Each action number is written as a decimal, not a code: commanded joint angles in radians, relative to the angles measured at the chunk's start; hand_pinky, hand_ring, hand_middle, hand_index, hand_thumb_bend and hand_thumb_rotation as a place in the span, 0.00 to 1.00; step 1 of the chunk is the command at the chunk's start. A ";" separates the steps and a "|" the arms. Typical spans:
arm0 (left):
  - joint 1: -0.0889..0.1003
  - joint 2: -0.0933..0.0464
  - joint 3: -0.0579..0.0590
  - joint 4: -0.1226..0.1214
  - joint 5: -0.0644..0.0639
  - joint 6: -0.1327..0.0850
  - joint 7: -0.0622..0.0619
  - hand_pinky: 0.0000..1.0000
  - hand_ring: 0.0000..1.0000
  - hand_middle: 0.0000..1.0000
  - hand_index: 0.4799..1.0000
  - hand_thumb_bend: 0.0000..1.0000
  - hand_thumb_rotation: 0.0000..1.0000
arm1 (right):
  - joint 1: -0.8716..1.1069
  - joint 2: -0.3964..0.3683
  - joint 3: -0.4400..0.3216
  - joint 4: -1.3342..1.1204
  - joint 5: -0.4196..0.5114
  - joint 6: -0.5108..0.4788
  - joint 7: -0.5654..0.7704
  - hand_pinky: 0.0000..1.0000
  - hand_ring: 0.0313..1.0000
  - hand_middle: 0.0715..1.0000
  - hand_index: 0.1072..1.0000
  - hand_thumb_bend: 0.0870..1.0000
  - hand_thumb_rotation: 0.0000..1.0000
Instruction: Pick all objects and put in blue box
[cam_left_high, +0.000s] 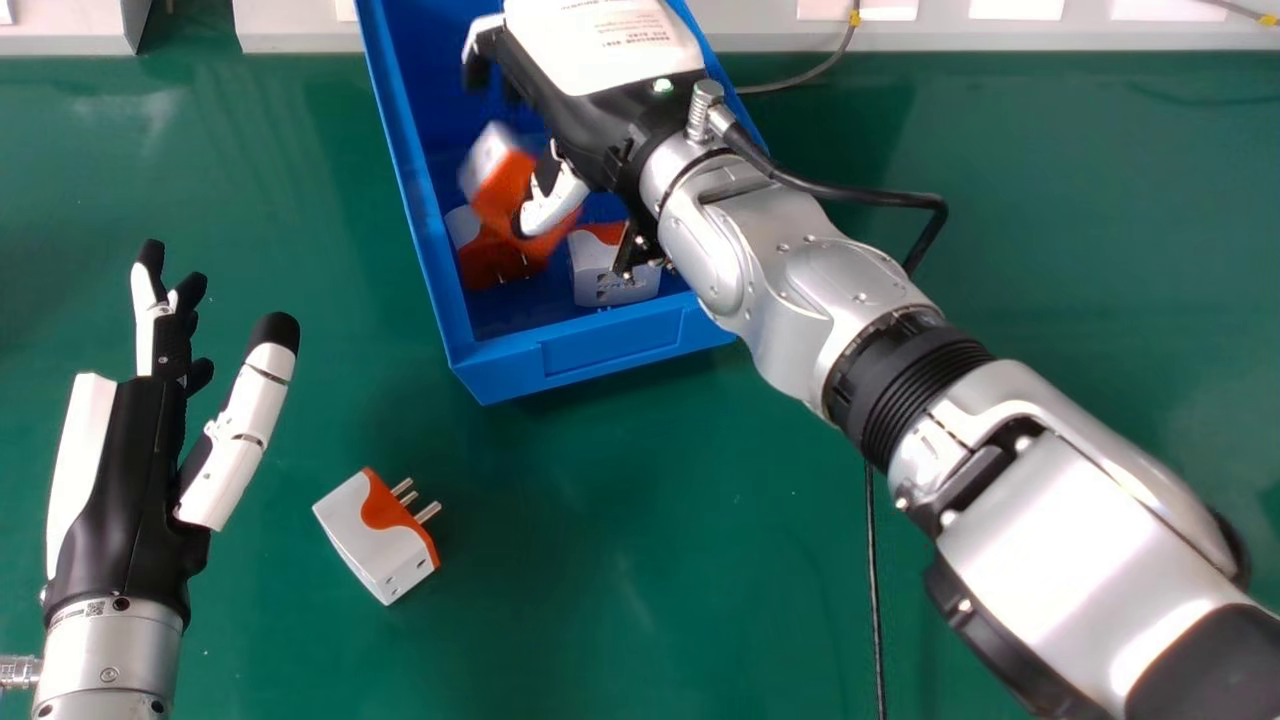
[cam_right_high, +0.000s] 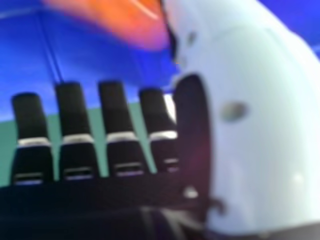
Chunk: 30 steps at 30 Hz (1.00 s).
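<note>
A: And there's the loose plug adapter (cam_left_high: 375, 540), on the counter (cam_left_high: 620, 560), just short of the near left corner of the blue box (cam_left_high: 610, 355)! How will it handle?

B: Light, I'd say, and stiff: hard, smooth shell, could slip under a sloppy pinch. Take it across its white sides, clear of the prongs (cam_left_high: 408, 500), which point away and to the right.

A: Who's closest?

B: The left hand (cam_left_high: 130, 480), palm well to its left, fingers straight, thumb spread, nothing held. The right hand (cam_left_high: 595, 125) is well apart, over the box!

A: And what's that one holding?

B: Nothing gripped, by my reading: its fingers (cam_right_high: 72, 110) are just opening. A blurred adapter (cam_left_high: 505, 190) sits right beside its thumb, inside the box's left wall, looking like a drop in progress!

A: Any company?

B: A white adapter (cam_left_high: 610, 275), inside the near edge!
</note>
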 joint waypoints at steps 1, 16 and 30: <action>-0.009 0.003 0.005 0.005 -0.004 -0.024 0.007 0.93 0.99 0.98 0.97 0.47 0.85 | -0.002 -0.012 0.001 -0.030 -0.001 -0.013 -0.039 0.72 0.85 0.87 0.85 0.43 0.11; -0.003 -0.005 0.008 0.014 -0.006 -0.038 0.018 0.93 0.99 0.98 0.97 0.46 0.85 | 0.169 -0.076 -0.058 -0.312 0.040 0.008 -0.058 0.96 1.00 1.00 1.00 0.39 0.27; 0.043 -0.020 0.063 0.009 -0.027 -0.073 0.047 0.92 0.99 0.98 0.96 0.45 0.85 | 0.810 -0.225 -0.069 -1.096 0.018 -0.036 -0.036 0.96 1.00 1.00 1.00 0.36 0.30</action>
